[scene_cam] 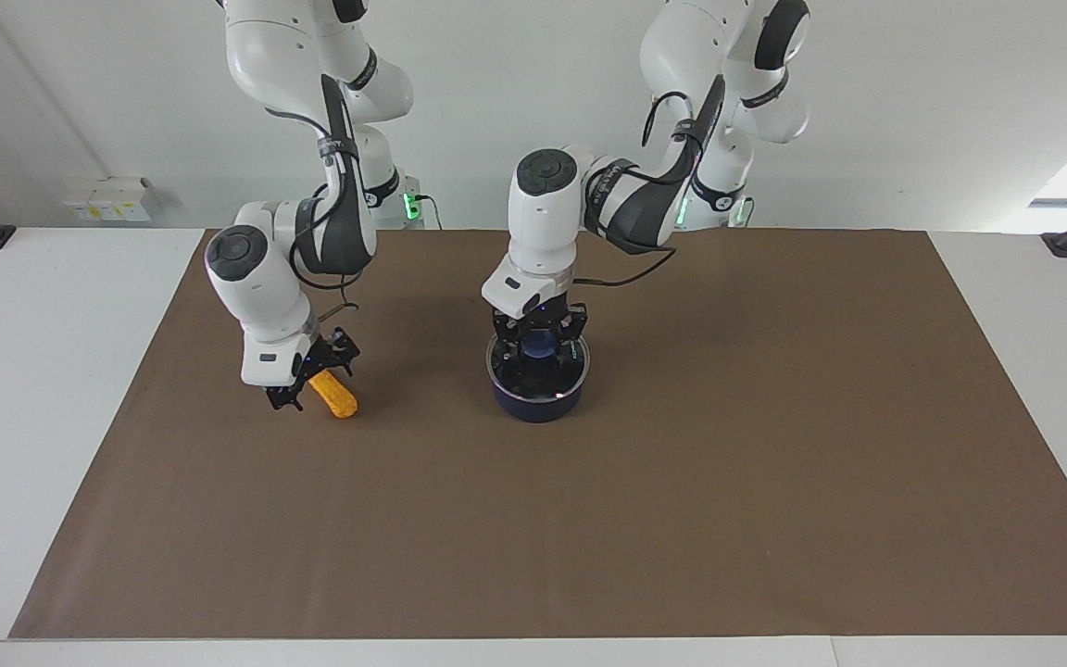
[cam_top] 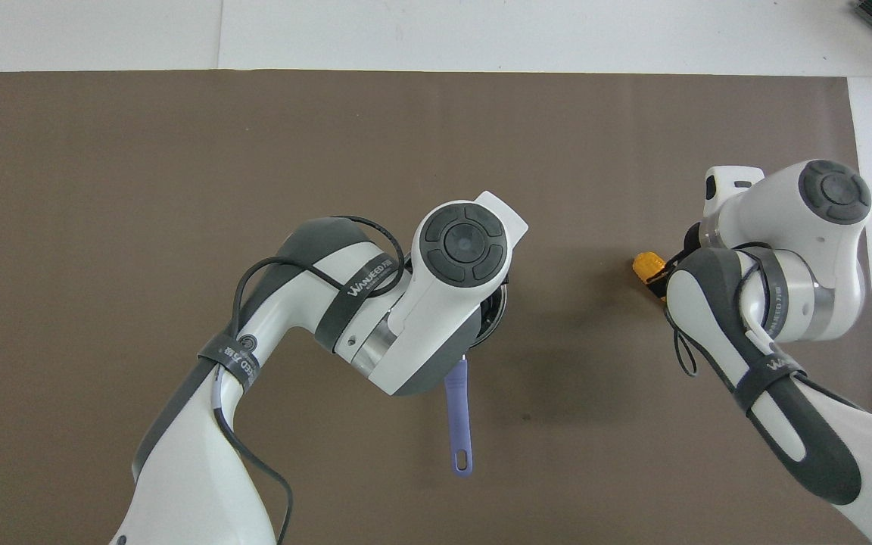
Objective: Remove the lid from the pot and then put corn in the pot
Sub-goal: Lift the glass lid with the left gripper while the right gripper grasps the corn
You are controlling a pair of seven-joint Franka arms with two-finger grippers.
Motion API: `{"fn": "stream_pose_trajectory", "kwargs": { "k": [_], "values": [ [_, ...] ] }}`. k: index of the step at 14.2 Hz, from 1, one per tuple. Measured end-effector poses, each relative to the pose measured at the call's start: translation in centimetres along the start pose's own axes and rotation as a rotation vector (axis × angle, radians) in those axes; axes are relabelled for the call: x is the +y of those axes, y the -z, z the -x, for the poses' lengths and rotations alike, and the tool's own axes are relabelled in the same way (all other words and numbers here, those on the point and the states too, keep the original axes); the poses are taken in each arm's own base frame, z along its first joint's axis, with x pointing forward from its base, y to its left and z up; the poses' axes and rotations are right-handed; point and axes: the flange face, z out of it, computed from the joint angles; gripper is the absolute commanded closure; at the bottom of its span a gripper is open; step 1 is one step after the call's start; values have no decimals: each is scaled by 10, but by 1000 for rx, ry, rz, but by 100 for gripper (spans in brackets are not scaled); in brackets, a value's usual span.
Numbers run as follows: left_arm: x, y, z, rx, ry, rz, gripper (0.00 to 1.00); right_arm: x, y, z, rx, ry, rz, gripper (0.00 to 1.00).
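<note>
The navy pot [scene_cam: 533, 406] stands mid-mat with the glass lid [scene_cam: 564, 381] on it. My left gripper [scene_cam: 540, 355] is down over the lid, closed on the blue knob. In the overhead view my left wrist covers the lid; only the pot's rim [cam_top: 496, 316] and its blue handle [cam_top: 457, 415] show. The yellow corn [scene_cam: 337, 398] lies on the mat toward the right arm's end. My right gripper [scene_cam: 313, 378] is low over it, open, and straddles the cob. In the overhead view only the corn's tip [cam_top: 645, 266] shows.
The brown mat [scene_cam: 589, 537] covers most of the white table [scene_cam: 33, 371]. The pot's handle points toward the robots. Nothing else lies on the mat.
</note>
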Motion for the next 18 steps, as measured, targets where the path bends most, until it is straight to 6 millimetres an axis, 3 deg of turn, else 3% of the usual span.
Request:
{"fn": "stream_pose_trajectory", "kwargs": {
  "k": [3,6,9,10,11,13,18],
  "values": [
    [-11,30,-10,11,21,-1,100,-3,-24,3,-25,19,-17,0],
    [-39,57,-31,39,54,13,100,-2,-30,7,-34,31,-24,2],
    [-75,88,-51,69,32,30,100,-1,-31,8,-35,29,-25,68],
    [-92,100,-57,73,17,33,100,-1,-31,8,-35,29,-25,95],
    [-109,112,-62,72,-2,31,100,-2,-31,8,-35,28,-25,100],
    [-142,127,-72,63,-37,25,100,-1,-31,8,-35,4,-27,100],
    [-231,141,-101,32,-98,40,100,0,-19,2,-17,-145,-13,100]
  ]
}}
